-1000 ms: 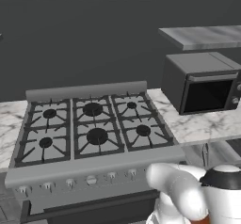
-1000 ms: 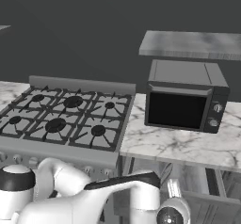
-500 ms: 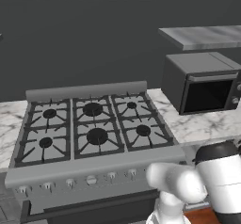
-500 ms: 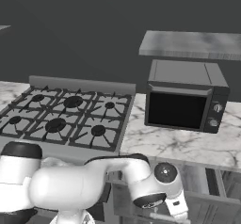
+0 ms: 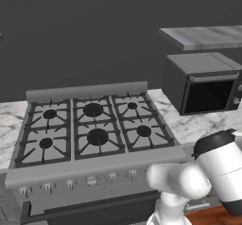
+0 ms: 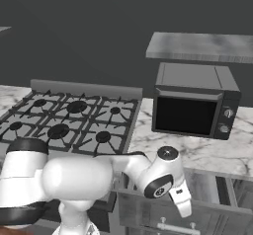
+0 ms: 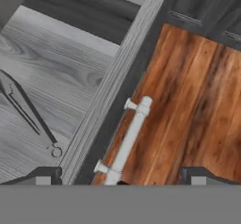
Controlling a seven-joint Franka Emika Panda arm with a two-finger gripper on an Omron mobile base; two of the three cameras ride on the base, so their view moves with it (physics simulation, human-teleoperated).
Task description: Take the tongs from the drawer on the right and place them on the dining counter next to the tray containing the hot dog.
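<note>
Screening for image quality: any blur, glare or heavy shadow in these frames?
Hand view: soft and slightly blurred, though the tongs in the open drawer stay legible; no glare. Left base view: flat, even light, dim back wall. Right base view: sharp; microwave door dark, without reflections.

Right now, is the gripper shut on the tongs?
No: in the hand view the tongs lie on the open drawer's floor, apart from the spread fingertips.

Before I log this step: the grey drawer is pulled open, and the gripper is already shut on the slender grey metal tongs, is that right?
Not quite. The grey drawer is open, but the hand view shows the gripper open above the drawer's white handle, with the slender grey metal tongs lying inside the drawer.
</note>
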